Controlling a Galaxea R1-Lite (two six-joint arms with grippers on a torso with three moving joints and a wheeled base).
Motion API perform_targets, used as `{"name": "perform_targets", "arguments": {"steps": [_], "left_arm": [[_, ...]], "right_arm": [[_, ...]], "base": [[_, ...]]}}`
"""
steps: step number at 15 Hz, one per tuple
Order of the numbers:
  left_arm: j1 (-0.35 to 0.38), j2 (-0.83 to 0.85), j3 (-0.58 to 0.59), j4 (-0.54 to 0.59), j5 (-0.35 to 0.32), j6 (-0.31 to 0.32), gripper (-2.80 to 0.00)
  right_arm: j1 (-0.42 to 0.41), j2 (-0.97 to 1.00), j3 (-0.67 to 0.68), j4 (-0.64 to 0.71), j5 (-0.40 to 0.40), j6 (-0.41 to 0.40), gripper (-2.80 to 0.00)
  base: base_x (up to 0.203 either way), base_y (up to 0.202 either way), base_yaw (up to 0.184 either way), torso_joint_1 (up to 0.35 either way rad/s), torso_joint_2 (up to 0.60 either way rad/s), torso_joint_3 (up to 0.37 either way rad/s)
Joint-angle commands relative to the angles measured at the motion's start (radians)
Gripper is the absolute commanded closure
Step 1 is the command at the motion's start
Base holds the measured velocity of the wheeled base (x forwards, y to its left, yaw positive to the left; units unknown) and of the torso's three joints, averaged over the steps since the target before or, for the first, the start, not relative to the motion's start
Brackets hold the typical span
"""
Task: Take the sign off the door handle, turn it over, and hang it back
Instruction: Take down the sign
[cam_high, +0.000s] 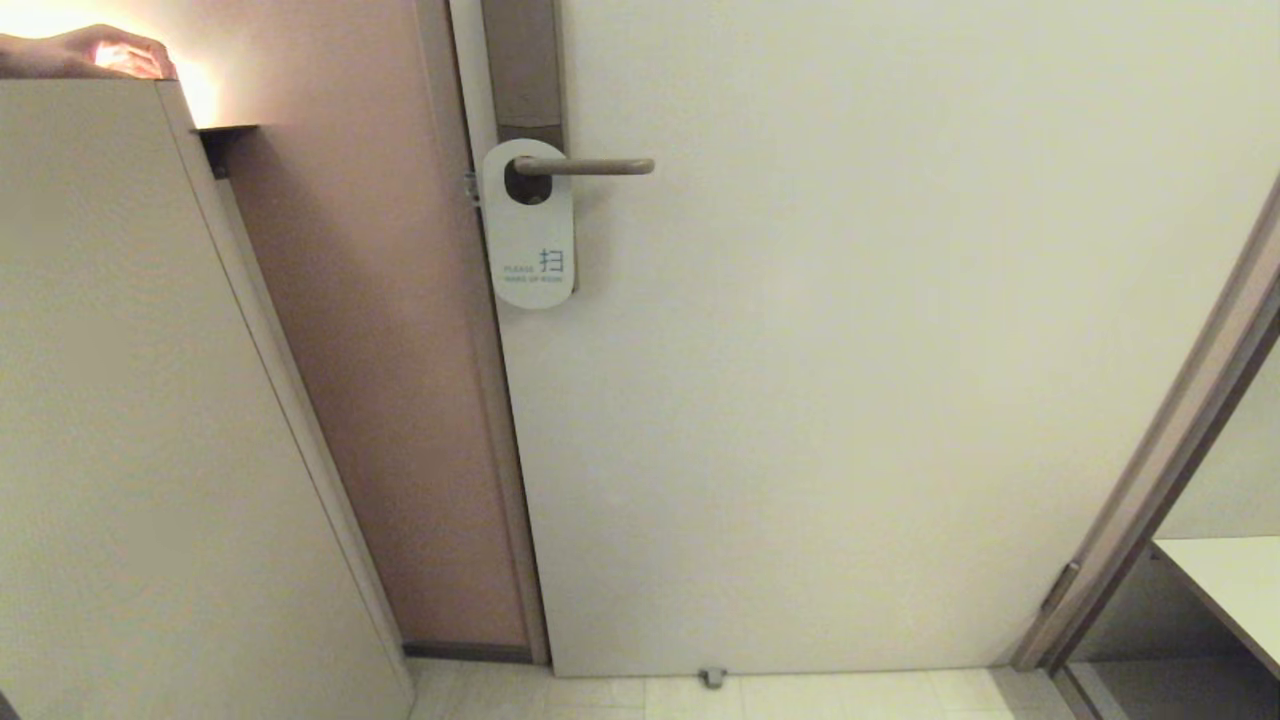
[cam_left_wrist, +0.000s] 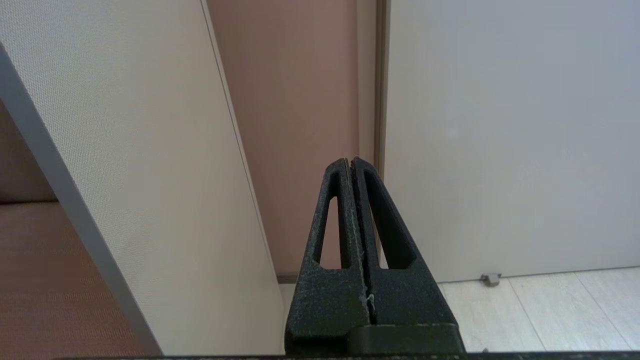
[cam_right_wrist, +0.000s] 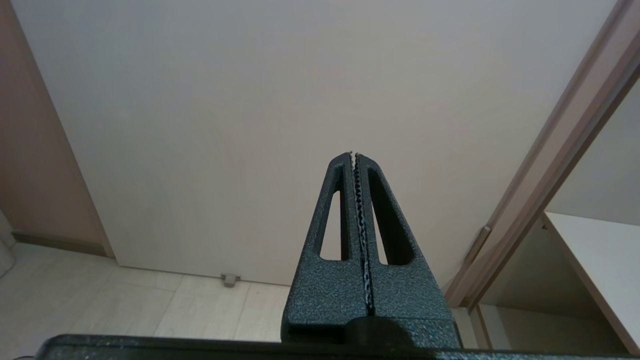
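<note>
The sign (cam_high: 530, 240) hangs by its round hole on the door handle (cam_high: 590, 166), white side out with blue text, high on the door's left edge. The handle is a slim taupe lever on a brownish backplate (cam_high: 522, 70). Neither arm shows in the head view. My left gripper (cam_left_wrist: 350, 161) is shut and empty, low down, pointing at the pink wall strip beside the door. My right gripper (cam_right_wrist: 353, 155) is also shut with nothing in it, facing the door's lower part. Sign and handle are outside both wrist views.
The pale door (cam_high: 850, 380) fills the middle. A beige panel (cam_high: 130, 400) stands close on the left with a person's hand (cam_high: 90, 52) on its top. A door frame (cam_high: 1170, 450) and white shelf (cam_high: 1230, 580) lie right. A small doorstop (cam_high: 711, 677) sits on the tiled floor.
</note>
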Motion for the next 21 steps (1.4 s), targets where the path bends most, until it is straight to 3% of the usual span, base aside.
{"name": "perform_targets", "arguments": {"steps": [1, 21], "left_arm": [[0.0, 0.0, 0.001, -0.001, -0.001, 0.001, 0.0], [0.0, 0.0, -0.001, -0.004, 0.002, 0.002, 0.0]], "right_arm": [[0.0, 0.0, 0.0, 0.0, 0.001, -0.001, 0.0], [0.0, 0.0, 0.0, 0.0, 0.001, -0.001, 0.0]], "base": [[0.0, 0.0, 0.0, 0.0, 0.0, 0.0], [0.0, 0.0, 0.0, 0.0, 0.0, 0.0]]}}
